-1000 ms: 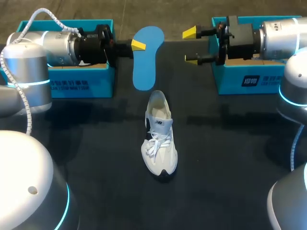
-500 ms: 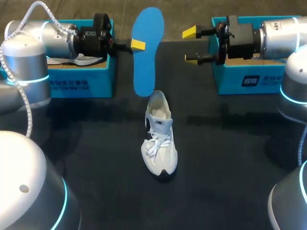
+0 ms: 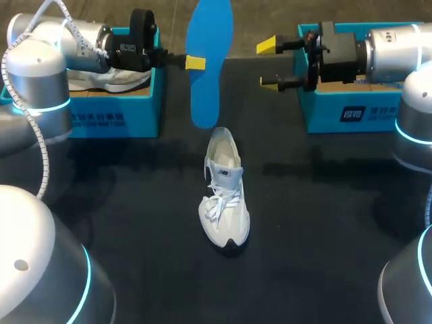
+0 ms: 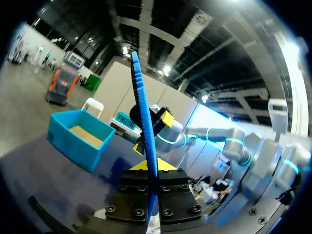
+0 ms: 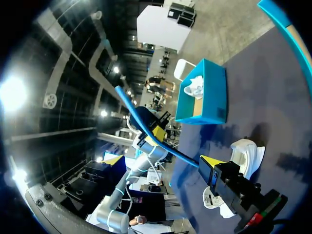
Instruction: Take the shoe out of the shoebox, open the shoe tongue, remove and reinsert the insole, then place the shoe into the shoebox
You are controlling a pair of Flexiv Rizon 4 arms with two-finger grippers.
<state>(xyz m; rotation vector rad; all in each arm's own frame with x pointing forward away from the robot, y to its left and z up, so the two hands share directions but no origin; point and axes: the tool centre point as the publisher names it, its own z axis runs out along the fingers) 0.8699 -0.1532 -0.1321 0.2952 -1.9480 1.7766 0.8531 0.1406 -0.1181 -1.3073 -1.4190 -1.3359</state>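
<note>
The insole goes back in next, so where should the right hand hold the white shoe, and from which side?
Probably the right collar edge of the shoe, coming from the right. It stands upright on its sole, opening upward, and the left hand holds the insole up near its middle, so the opening should stay free.

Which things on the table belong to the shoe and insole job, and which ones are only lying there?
Job: blue foam insole, held in the left claw; white lace-up sneaker; left blue cardboard shoebox; right blue cardboard shoebox.
Lying about: second white shoe, inside the left shoebox.
</note>
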